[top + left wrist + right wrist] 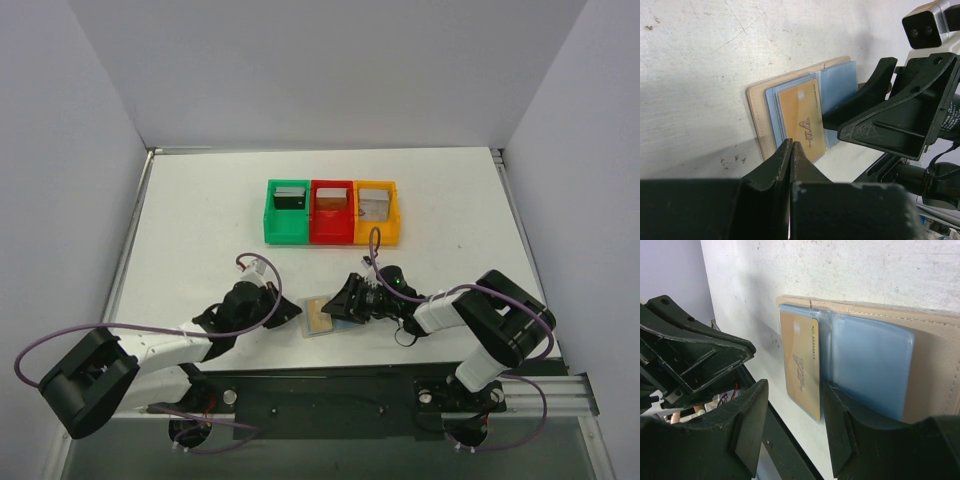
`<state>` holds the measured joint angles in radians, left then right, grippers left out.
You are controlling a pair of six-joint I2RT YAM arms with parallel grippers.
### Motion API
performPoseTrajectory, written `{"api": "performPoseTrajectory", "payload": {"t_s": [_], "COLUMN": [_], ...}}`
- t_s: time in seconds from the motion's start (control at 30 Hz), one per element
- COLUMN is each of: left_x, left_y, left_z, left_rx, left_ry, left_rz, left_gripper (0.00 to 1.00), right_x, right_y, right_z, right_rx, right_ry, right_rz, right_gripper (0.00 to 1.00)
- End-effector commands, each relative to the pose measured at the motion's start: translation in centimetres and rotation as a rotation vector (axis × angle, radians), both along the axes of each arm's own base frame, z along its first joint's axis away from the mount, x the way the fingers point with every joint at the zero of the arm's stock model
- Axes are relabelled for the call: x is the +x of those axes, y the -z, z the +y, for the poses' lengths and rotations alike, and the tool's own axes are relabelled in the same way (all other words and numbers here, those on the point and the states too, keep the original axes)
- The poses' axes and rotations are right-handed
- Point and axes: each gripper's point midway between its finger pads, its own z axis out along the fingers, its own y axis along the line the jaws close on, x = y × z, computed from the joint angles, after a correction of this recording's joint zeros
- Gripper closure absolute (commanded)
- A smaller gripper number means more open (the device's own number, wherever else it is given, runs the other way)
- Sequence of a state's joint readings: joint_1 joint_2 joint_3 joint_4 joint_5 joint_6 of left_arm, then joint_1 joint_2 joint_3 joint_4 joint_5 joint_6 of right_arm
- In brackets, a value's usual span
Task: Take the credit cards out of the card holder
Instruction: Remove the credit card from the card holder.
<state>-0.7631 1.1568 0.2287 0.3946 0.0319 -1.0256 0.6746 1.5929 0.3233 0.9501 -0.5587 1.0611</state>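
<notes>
We see three small plastic bins standing in a touching row toward the far side of the white bench (200,230): a green bin (285,233) left, a red bin (331,234) in the middle, an orange bin (377,235) right. The bench surface shows scuffs and dark specks.

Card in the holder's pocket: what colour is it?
The card is golden orange, clearest in the left wrist view.

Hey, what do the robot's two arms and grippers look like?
The left arm and right arm match: chunky black joints, white links, looping purple cables. The left gripper and right gripper are black, with two angular fingers; a silver camera sits on the right wrist.
</notes>
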Motion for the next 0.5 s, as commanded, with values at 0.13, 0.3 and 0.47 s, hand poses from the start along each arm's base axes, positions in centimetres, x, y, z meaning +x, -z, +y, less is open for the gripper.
{"api": "performPoseTrajectory", "payload": {"t_s": [0.13, 0.3, 0.47], "left_x": [0.9, 0.4, 0.6], "left_y": [-1.0, -0.1, -1.0], "left_z": [-1.6, -2.6, -2.9], "left_rx": [-0.019, -0.041, -0.066], "left_ry": [0.041, 0.077, 0.074], "left_rz": [-0.027, 0.003, -0.019], "left_gripper": [1.0, 1.0, 1.0], "right_x": [0.3, 0.2, 0.2], "right_y": [-0.7, -0.7, -0.7], "right_z": [0.3, 0.2, 0.2], "right_rx": [0.011, 0.008, 0.004], "right_ry": [-0.018, -0.021, -0.021], "right_rz": [-0.038, -0.042, -0.04], "right_gripper": [0.57, 0.57, 0.57]}}
